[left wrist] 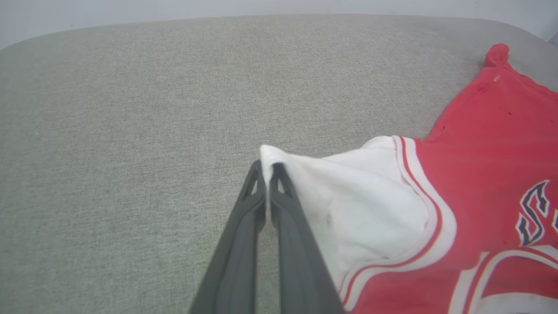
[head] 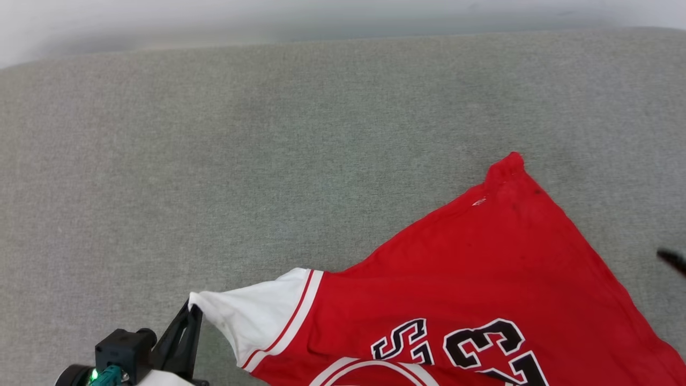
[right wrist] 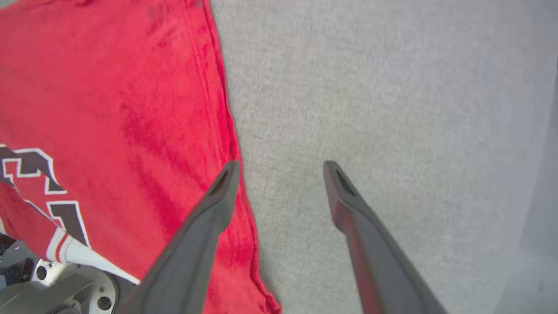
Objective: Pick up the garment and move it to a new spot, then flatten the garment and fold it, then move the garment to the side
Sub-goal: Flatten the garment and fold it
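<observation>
Tabletop point(head: 214, 161): covered in grey-green woven cloth, fine heathered weave, matte. The far edge runs across the top of the head view, with a rounded corner curving down at the left. A faint darker patch, soft-edged, sits in the cloth near the middle. Beyond the far edge is a pale band point(head: 343, 16), white to light grey and blurred; cannot tell wall from floor. Left wrist view: same cloth, far edge curved. Right wrist view: the cloth reads lighter grey, and a pale bluish strip point(right wrist: 538, 244) runs down the right side, past the tabletop's edge.
</observation>
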### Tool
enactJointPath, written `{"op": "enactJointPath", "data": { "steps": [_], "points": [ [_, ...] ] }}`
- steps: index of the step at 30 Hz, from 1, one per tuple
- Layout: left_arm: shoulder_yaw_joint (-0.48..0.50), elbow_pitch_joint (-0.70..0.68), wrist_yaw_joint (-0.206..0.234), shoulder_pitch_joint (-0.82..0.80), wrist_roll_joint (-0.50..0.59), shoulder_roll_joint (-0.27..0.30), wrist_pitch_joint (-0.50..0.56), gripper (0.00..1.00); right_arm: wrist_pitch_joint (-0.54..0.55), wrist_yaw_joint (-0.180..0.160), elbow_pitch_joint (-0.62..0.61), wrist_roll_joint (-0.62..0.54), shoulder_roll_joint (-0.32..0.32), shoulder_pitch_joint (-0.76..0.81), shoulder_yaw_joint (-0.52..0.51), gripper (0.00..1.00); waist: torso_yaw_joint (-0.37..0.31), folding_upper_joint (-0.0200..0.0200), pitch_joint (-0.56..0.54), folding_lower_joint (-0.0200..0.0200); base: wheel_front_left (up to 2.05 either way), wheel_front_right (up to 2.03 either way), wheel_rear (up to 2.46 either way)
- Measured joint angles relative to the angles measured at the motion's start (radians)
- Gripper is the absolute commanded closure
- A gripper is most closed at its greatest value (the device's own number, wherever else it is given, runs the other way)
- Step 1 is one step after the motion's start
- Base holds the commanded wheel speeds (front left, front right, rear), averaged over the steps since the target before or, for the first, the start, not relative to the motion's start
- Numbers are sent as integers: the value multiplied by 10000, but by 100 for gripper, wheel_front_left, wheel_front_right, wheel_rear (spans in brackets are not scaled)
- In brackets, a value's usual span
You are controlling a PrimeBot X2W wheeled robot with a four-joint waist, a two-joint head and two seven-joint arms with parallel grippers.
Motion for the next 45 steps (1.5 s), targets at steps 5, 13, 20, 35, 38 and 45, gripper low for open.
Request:
{"op": "enactJointPath", "data": {
  "steps": [5, 13, 20, 35, 38, 45],
  "points": [
    [-165, 65, -113, -448, 230, -105, 84, 100, 1016, 0, -1110, -794, -15, -1367, -288, 0, 248, 0, 317, 0, 0, 0, 0],
    [-389, 230, -314, -1154, 550, -451, 128, 100, 3653, 0, -1611, -1833, 796, -3847, 1091, 0, 804, 0, 976, 1, 0, 0, 0],
    [-593, 445, -571, -1798, 755, -792, 169, 100, 4957, 0, -180, -1992, 1726, -5850, 2324, 0, 1277, 0, 1666, 1, 0, 0, 0],
    [-825, 917, -863, -2560, 940, -1277, 184, 100, 4211, -2, 2194, -1620, 2514, -7112, 4512, 100, 1708, 0, 2437, 0, 0, 0, 0],
    [-752, 1020, -995, -2575, 819, -1302, 155, 100, 3661, 0, 2500, -1450, 2686, -7210, 4646, 100, 1624, 0, 2247, 1, 0, 0, 0],
    [-610, 1099, -1129, -2845, 859, -991, 169, 100, 1927, 0, 2493, -1062, 2775, -7287, 4742, 100, 1389, 0, 1433, 2, 0, 0, 0]
  ]
}}
